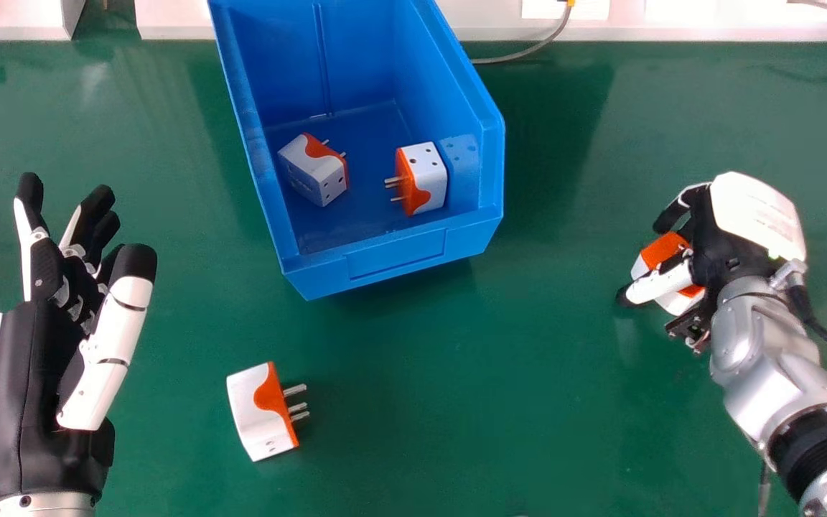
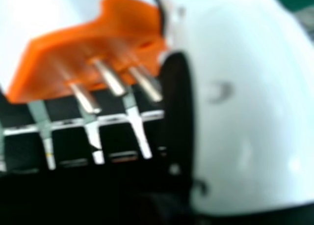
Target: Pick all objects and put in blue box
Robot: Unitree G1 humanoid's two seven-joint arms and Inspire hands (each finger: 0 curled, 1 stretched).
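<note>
Right robot hand (image 1: 726, 248) has a white-and-orange boxy plastic plug adapter (image 1: 661, 250) pinched btwn thumb (image 1: 661, 286) and fingers, well right of the open-topped blue plastic box (image 1: 395, 255). Metal prongs point at the fingers, so imo the thumb gets the smooth body. Can't tell if it's clear of the green tabletop (image 1: 500, 402) tho. Next is prob lift + carry over the box wall; prongs could snag on release.

Two similar adapters, one left (image 1: 316, 172), one right (image 1: 421, 183), are inside w/ room btwn them. Last loose adapter (image 1: 263, 413) lies near the left robot hand (image 1: 22, 402), fingers spread, so prob that side's pick.
</note>
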